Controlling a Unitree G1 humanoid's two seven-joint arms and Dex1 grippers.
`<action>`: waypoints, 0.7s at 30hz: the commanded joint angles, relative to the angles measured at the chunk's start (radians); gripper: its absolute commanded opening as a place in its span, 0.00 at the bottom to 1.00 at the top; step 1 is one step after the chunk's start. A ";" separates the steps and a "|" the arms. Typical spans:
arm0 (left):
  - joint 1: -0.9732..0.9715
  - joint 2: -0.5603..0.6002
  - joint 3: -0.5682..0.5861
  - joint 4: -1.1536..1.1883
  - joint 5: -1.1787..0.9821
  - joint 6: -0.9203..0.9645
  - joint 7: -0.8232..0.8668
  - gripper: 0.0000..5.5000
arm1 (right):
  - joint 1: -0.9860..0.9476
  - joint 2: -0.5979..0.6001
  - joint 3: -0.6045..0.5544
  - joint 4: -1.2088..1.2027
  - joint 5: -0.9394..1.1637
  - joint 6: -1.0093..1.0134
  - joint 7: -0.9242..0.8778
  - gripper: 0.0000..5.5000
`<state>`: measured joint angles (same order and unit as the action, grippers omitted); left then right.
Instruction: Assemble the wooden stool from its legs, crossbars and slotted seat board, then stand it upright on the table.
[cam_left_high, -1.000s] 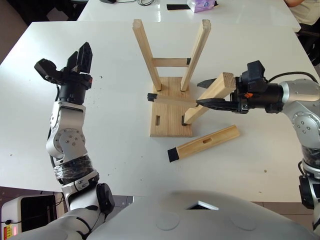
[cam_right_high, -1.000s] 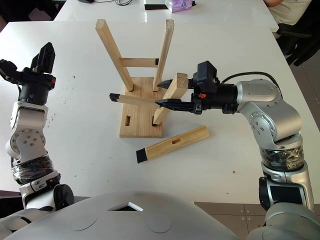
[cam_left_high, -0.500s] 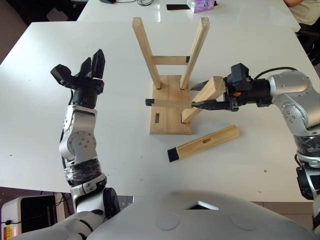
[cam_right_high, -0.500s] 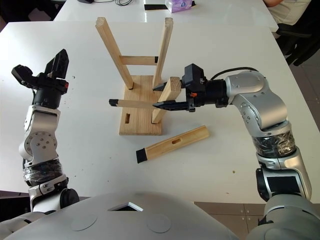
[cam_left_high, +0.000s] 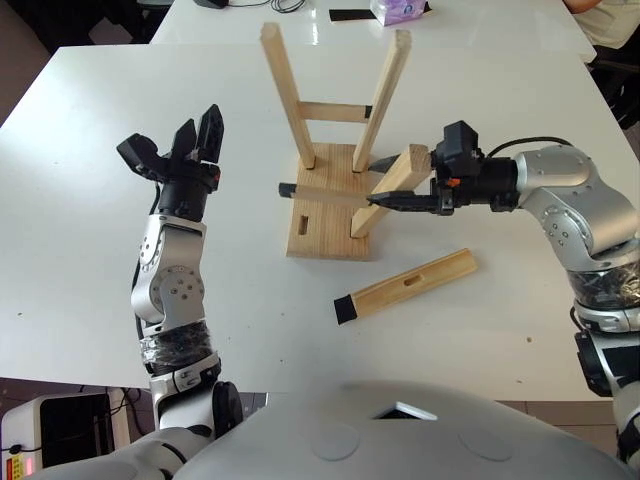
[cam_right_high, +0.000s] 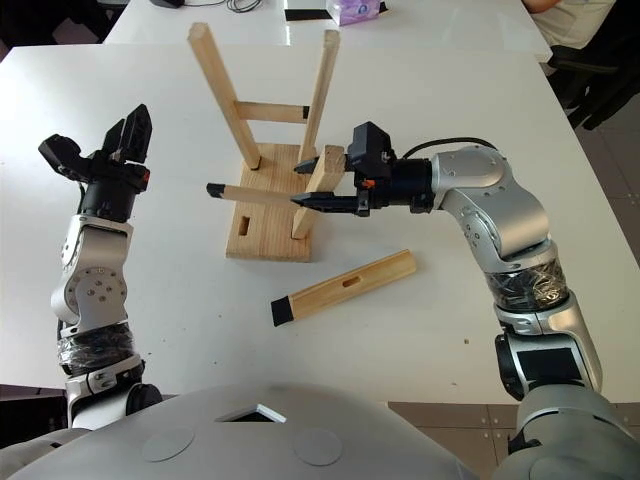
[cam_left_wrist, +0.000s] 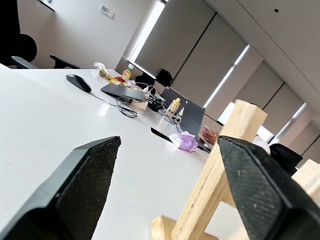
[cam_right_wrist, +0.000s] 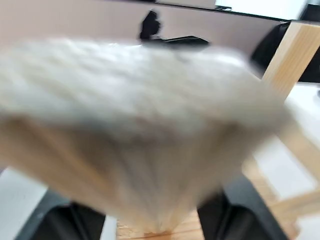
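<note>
Legs (cam_left_high: 290, 100): four counted.
Crossbars (cam_left_high: 333, 112): two counted.
Seat board (cam_left_high: 325, 238): one counted.
Grippers: two counted, left gripper (cam_left_high: 175, 137), right gripper (cam_left_high: 385, 190).

- The tilted leg (cam_right_wrist: 145, 125) is a blur against the right wrist lens and hides most of the right gripper's (cam_left_high: 377, 187) fingers (cam_right_wrist: 232, 212).
- Whether its lower end sits in a slot of the seat board (cam_left_high: 325, 238) cannot be told.
- In the left wrist view, an upright leg (cam_left_wrist: 217, 175) is cut off at the picture's edge.

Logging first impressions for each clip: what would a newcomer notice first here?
The upturned half-built stool mid-table: seat board flat, two legs joined by a crossbar standing up. The right gripper holds a tilted third leg at the board; a fourth leg lies loose nearer the robot.
</note>
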<state>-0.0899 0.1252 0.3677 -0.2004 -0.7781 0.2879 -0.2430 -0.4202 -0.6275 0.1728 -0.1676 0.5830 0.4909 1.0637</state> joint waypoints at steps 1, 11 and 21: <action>0.029 0.004 0.020 -0.004 0.009 -0.014 0.006 0.66 | -0.044 -0.001 -0.089 -0.047 0.063 0.078 -0.043 0.53; 0.040 0.037 0.061 -0.001 0.012 -0.032 0.005 0.66 | 0.066 -0.209 -0.232 -0.075 0.059 0.092 0.087 0.55; 0.069 0.060 0.082 -0.004 0.026 0.000 0.033 0.66 | 0.246 -0.336 -0.071 -0.006 -0.185 -0.156 0.285 0.55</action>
<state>0.0144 0.1600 0.4734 -0.2129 -0.7653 0.2585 -0.2181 -0.2451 -0.9843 0.0153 -0.1222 0.4453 0.3794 1.3246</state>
